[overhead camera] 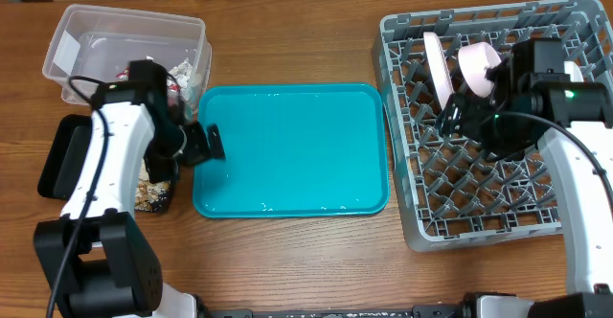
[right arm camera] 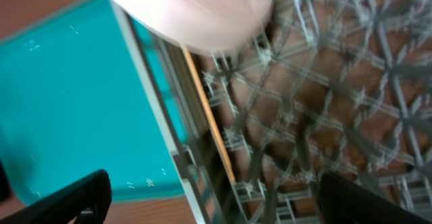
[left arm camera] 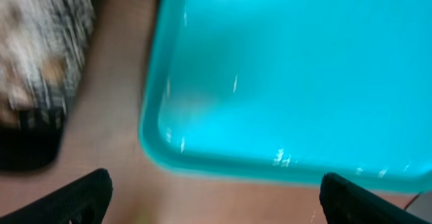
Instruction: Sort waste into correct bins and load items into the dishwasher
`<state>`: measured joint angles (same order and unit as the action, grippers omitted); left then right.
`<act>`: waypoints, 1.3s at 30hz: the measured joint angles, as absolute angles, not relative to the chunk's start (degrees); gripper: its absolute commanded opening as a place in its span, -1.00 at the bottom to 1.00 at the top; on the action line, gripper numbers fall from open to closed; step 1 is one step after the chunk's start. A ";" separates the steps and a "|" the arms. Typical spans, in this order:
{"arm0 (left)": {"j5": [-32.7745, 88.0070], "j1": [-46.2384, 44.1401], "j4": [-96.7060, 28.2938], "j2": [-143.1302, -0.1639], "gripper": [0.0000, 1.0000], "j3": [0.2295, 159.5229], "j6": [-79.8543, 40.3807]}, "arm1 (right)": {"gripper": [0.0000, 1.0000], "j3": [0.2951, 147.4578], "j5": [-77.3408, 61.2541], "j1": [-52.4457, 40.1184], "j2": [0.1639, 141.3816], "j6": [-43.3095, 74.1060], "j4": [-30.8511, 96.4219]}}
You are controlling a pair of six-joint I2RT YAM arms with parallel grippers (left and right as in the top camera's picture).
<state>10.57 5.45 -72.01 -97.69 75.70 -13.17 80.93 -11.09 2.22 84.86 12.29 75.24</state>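
Note:
The teal tray [overhead camera: 287, 146] lies bare at the table's middle; it also shows in the left wrist view [left arm camera: 290, 75] and in the right wrist view [right arm camera: 61, 109]. My left gripper [overhead camera: 206, 146] is open and empty at the tray's left edge, near the black bin [overhead camera: 57, 160] that holds food waste [overhead camera: 153, 193]. My right gripper [overhead camera: 460, 117] is open and empty over the grey dishwasher rack [overhead camera: 575, 213]. A pink plate [overhead camera: 437, 64] and a pink bowl [overhead camera: 476, 67] stand in the rack. The plate also shows in the right wrist view [right arm camera: 196, 8].
A clear plastic bin [overhead camera: 77, 40] with wrappers [overhead camera: 182, 74] stands at the back left. The black bin's contents show blurred in the left wrist view [left arm camera: 40, 42]. The rack's grid fills the right part of the right wrist view [right arm camera: 337, 102].

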 measured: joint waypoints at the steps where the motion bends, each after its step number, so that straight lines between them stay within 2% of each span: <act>1: 9.98 4.75 -74.61 -97.69 1.00 75.70 -13.10 | 1.00 80.93 -10.76 2.22 85.27 12.14 76.31; 6: 8.29 1.91 -86.83 -97.69 1.00 75.68 -13.08 | 1.00 80.88 -8.43 2.20 85.89 11.94 81.21; 12: 5.48 -3.49 -90.11 -96.44 0.99 75.68 -13.63 | 1.00 80.88 -7.03 2.22 85.52 11.92 84.14; 18: 2.17 -10.31 -83.07 -83.70 1.00 74.94 -16.84 | 1.00 78.11 -6.15 2.20 75.64 11.11 77.36; 21: -2.76 -14.94 -76.60 -72.40 0.99 72.90 -20.82 | 1.00 70.74 -5.63 2.22 61.32 10.66 68.07; 27: -10.90 -24.73 -68.12 -49.56 0.99 69.30 -24.10 | 1.00 58.87 -4.45 2.22 41.12 10.41 61.76; 32: -14.26 -25.15 -66.74 -41.56 1.00 68.97 -24.80 | 1.00 56.86 -4.01 2.22 36.29 10.44 65.63; 39: -15.38 -25.15 -68.84 -40.40 1.00 68.47 -25.19 | 1.00 56.75 -4.01 2.22 36.12 10.41 67.72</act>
<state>-15.38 -25.15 -68.84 -40.40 68.47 -25.19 56.75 -4.01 2.22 36.12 10.41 67.72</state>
